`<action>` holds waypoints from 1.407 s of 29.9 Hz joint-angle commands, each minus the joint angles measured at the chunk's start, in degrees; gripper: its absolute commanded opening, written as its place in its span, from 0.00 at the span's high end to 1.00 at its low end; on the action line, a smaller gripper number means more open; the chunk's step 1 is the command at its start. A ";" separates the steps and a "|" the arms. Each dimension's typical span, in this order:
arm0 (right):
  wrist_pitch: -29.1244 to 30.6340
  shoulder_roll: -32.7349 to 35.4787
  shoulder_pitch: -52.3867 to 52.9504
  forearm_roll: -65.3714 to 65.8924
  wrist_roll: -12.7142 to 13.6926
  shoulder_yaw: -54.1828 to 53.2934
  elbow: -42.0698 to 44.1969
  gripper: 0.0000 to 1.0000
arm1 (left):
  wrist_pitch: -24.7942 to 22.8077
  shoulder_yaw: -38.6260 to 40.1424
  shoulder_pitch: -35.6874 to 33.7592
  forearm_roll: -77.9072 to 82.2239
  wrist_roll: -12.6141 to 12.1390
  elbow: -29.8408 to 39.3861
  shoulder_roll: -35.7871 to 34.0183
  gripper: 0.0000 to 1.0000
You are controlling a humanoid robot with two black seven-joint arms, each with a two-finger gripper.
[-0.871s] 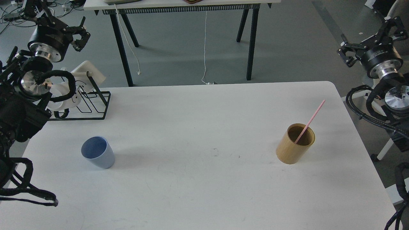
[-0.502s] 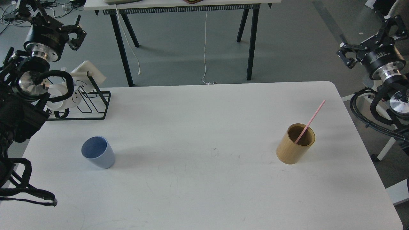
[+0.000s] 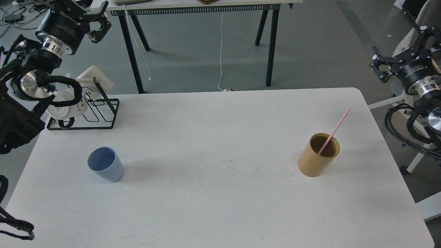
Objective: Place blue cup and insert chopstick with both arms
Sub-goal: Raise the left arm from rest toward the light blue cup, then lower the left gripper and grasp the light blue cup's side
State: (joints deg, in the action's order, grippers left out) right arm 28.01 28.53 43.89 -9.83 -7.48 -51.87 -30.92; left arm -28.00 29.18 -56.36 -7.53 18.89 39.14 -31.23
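The blue cup (image 3: 105,168) stands upright on the left part of the white table (image 3: 220,206). The pink chopstick (image 3: 335,130) leans inside the tan bamboo holder (image 3: 318,155) on the right part of the table, its top pointing up and to the right. My left gripper (image 3: 88,12) is high at the far left, beyond the table's back edge, with its fingers spread and empty. My right gripper (image 3: 401,50) is off the table's right side, fingers spread and empty. Both grippers are far from the cup and the chopstick.
A black wire rack (image 3: 100,113) holding a white mug (image 3: 65,106) sits at the table's back left corner. Another table with black legs (image 3: 270,44) and a hanging white cable (image 3: 221,51) stand behind.
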 commanded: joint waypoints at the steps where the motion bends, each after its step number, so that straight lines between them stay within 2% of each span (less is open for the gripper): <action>1: -0.01 0.21 -0.04 -0.01 0.01 0.02 0.16 0.00 | 0.00 -0.71 1.86 10.84 2.20 11.98 -5.59 0.00; 8: -0.01 0.56 -0.04 -0.01 0.01 -0.07 0.16 0.00 | 0.00 -1.40 3.27 37.02 1.86 29.39 -16.66 0.01; 13: -0.01 0.65 0.14 -0.01 0.01 -0.07 0.33 0.00 | 0.00 -6.32 6.17 58.21 2.12 43.63 -27.46 0.01; 17: -0.01 0.57 0.75 0.07 0.01 0.02 0.51 0.00 | 1.19 -6.86 12.23 66.65 2.21 48.04 -32.31 0.01; 19: -0.01 0.57 0.84 0.07 0.01 0.10 0.51 0.00 | 2.51 -6.86 14.08 71.83 2.73 48.40 -34.50 0.03; 21: -0.01 0.39 0.84 0.07 0.01 0.19 0.42 0.00 | 4.09 -6.86 15.84 77.72 5.96 48.57 -36.53 0.12; 23: -0.01 0.39 0.84 0.07 0.01 0.19 0.42 0.00 | 6.98 -6.86 17.51 83.08 8.61 48.40 -37.50 0.13; 26: -0.01 0.39 0.84 0.07 -0.08 0.10 0.51 0.00 | 14.71 -7.03 20.05 93.10 8.88 48.05 -39.08 0.16; 31: -0.01 0.39 0.75 0.07 -0.43 0.10 0.51 0.00 | 20.70 -8.79 22.79 106.91 8.71 44.37 -38.39 0.16; 35: -0.01 0.48 0.75 0.07 -0.52 0.10 0.51 0.00 | 26.06 -11.07 23.05 113.16 8.71 37.35 -35.49 0.17; 42: -0.01 0.48 0.75 0.42 -0.52 0.28 0.51 0.00 | 26.95 -11.60 23.40 114.14 8.88 27.41 -29.87 0.26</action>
State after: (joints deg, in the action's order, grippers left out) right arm 27.99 29.01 44.64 -9.56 -8.00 -51.66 -30.41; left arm -1.18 17.66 -33.18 106.47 27.74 70.39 -63.31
